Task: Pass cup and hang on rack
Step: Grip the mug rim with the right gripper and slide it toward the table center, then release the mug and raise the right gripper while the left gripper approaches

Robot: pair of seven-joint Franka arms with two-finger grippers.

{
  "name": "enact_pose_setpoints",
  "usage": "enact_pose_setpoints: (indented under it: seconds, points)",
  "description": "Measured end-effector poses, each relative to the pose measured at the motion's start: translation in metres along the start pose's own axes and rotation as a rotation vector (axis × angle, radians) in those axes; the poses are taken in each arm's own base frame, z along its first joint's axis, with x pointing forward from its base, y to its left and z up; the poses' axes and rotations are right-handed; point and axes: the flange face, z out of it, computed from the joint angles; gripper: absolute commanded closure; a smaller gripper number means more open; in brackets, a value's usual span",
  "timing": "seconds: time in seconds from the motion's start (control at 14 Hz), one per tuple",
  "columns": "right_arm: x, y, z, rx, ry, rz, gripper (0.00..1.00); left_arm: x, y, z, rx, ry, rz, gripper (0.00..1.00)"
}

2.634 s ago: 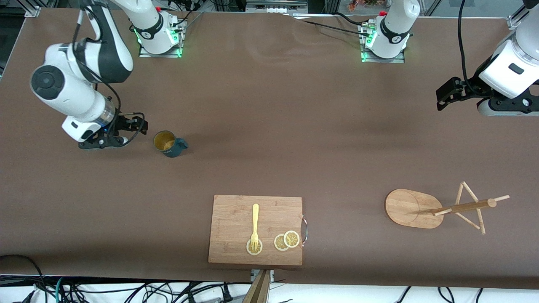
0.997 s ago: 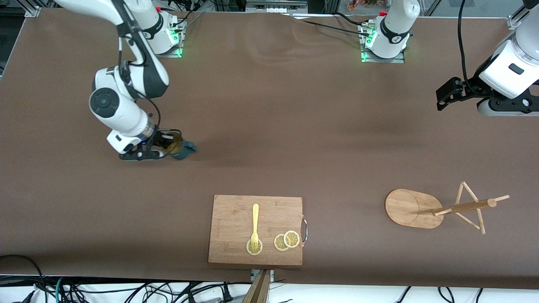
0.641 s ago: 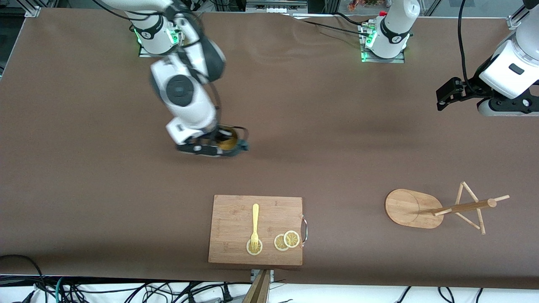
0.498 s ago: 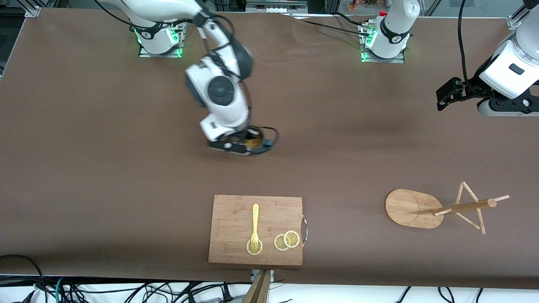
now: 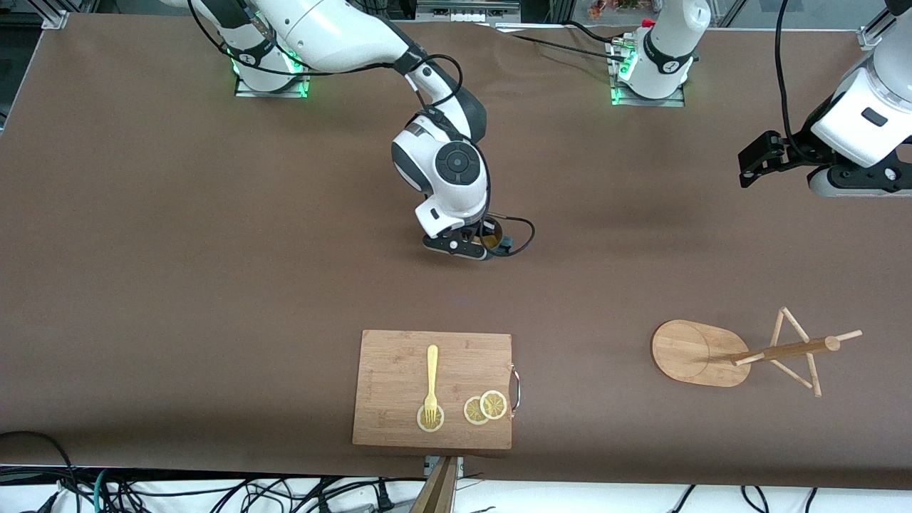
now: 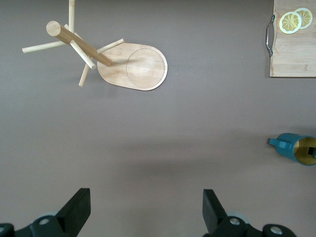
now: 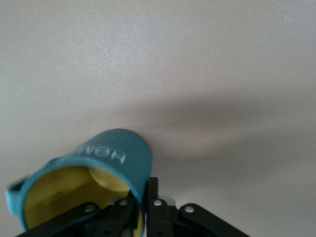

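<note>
The cup [image 5: 493, 238] was standing on the table [image 5: 214, 299], at its middle, held by the right gripper [image 5: 479, 246], whose fingers were pinched on the cup's wall at the rim, one inside and one outside. In the right wrist view the teal wall [image 7: 111, 158] and yellow inside were seen tilted. The left gripper [image 6: 143, 217] was kept waiting high over the left arm's end of the table, its fingers spread wide with nothing between them. The rack [image 5: 719, 349] was seen standing near the table's front edge, toward the left arm's end. A cutting board [image 5: 399, 363] with a fork [image 5: 431, 377] and lemon slices [image 5: 486, 407] was seen at the middle of the front edge.
</note>
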Motion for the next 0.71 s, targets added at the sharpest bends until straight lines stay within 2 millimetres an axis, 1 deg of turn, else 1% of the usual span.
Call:
enact_pose_setpoints:
  seconds: [0.14,0.21,0.28,0.36,0.43,0.5,0.57,0.71]
  points:
    - [0.004,-0.003,-0.011,0.016,0.014,0.0,0.0,0.0,-0.001,0.0,0.0,0.0,-0.002,0.0]
    - [0.008,-0.004,-0.023,0.03,0.027,0.002,0.0,0.0,-0.002,0.0,0.0,0.0,-0.004,0.0]
    - [0.014,-0.003,-0.04,0.038,0.038,0.008,0.0,0.0,-0.003,0.0,0.0,0.0,-0.006,0.0]
    - [0.022,0.002,-0.061,0.036,0.044,0.014,0.0,0.001,-0.004,0.0,0.0,0.001,-0.007,0.0]
    - [0.032,0.011,-0.085,0.031,0.047,0.012,0.0,0.001,-0.004,0.0,0.0,0.002,-0.007,0.0]
    - [0.044,0.024,-0.111,0.022,0.047,-0.001,0.0,0.001,-0.004,0.0,0.0,0.002,-0.006,0.0]
    - [0.056,0.041,-0.139,0.006,0.04,-0.022,0.0,0.001,-0.002,0.0,0.0,0.002,-0.004,0.0]
    - [0.081,0.087,-0.192,-0.045,0.012,-0.07,0.0,0.0,0.001,0.0,0.0,0.003,0.002,0.0]
